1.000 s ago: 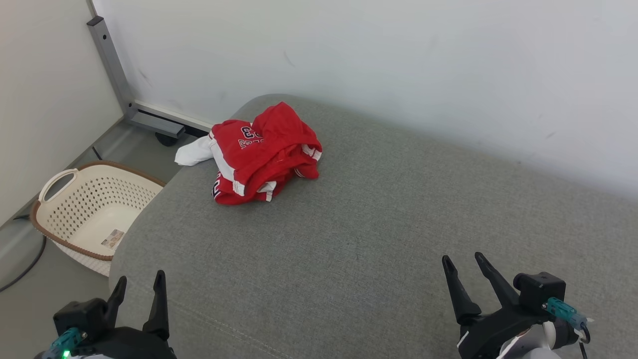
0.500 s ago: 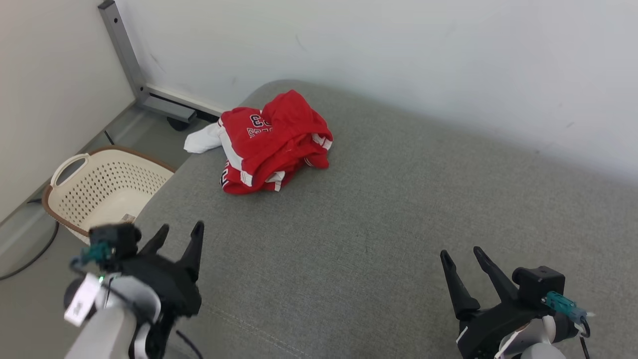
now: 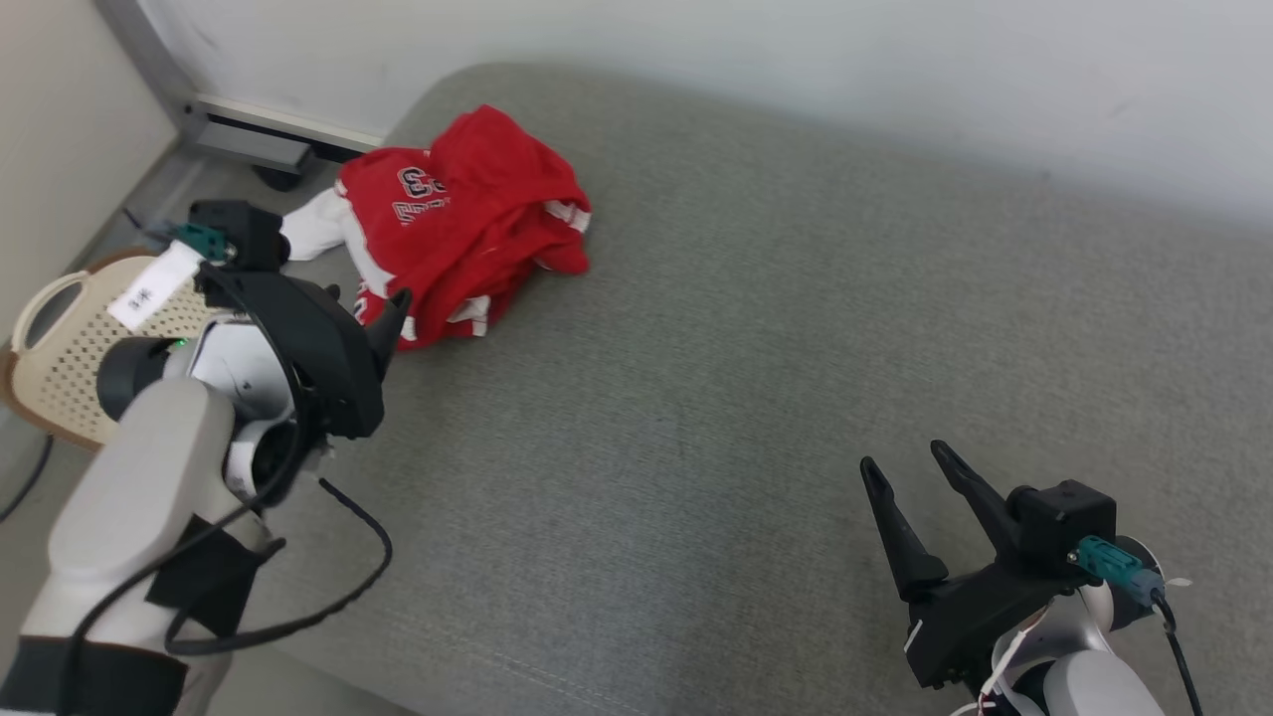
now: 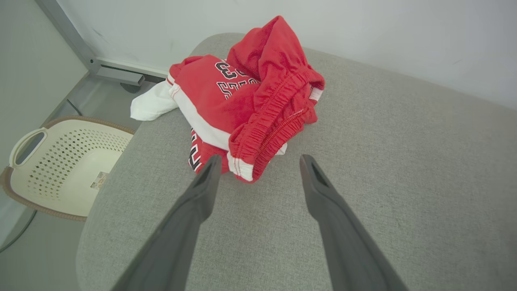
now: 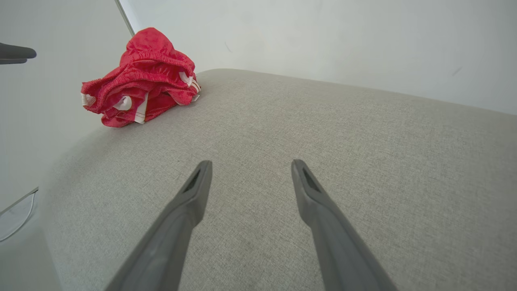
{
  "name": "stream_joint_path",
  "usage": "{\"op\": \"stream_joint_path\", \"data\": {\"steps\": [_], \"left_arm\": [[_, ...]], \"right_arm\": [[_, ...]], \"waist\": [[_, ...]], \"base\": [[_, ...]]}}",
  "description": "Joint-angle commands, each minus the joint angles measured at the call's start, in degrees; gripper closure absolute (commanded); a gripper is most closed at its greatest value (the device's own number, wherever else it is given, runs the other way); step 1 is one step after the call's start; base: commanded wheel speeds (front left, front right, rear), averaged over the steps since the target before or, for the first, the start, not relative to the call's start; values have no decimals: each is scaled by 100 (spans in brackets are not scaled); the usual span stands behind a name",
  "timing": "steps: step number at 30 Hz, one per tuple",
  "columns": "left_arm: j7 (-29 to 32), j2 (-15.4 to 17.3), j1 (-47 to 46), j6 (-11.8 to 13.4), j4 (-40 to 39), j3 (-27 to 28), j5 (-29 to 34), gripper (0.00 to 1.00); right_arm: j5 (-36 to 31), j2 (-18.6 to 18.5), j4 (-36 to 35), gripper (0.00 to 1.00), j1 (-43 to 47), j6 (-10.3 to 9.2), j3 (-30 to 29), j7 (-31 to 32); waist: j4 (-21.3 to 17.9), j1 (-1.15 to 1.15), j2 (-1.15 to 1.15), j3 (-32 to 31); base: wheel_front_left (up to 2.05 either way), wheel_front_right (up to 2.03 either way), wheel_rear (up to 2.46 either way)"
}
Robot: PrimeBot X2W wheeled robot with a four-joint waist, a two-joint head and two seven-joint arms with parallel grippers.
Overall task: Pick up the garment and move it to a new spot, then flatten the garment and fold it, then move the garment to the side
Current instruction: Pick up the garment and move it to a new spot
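Note:
The garment is a crumpled heap of red cloth with white trim and dark lettering, lying near the far left corner of the grey cushion. My left gripper hovers open just short of the heap's near edge. In the left wrist view its two fingers frame the garment's elastic hem, with nothing between them. My right gripper is open and empty over the cushion's near right part, far from the garment; its fingers point across bare cushion.
A cream perforated basket stands on the floor left of the cushion, partly behind my left arm. A grey metal frame foot sits by the white wall behind. The cushion's rounded left edge drops to the floor.
My left arm has risen from the bottom left and reached forward up to the garment's near edge. The head camera has shifted. My right gripper has held its place, still open.

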Motion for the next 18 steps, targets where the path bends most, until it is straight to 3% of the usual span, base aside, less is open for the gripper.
{"op": "stream_joint_path", "data": {"steps": [1, 6, 12, 18], "left_arm": [[55, 64, -140, -49, 84, 2, -43, 0], [400, 229, -438, -118, 488, -70, -20, 0], [351, 403, -650, -96, 797, -101, 86, 0], [271, 470, -731, 74, 1092, -119, 163, 0]], "right_arm": [[-31, -35, -103, 0, 57, 0, -10, 41], [-106, -33, -469, 0, 165, 0, -29, 257], [-183, -31, -796, 0, 252, 0, -63, 430], [-186, -32, -977, 0, 300, 0, -30, 520]], "waist": [[-352, -1, -2, 315], [-599, -1, -2, 519], [-843, -1, -2, 718], [-989, -1, -2, 858]], "base": [[0, 0, 0], [0, 0, 0], [0, 0, 0], [0, 0, 0]]}}
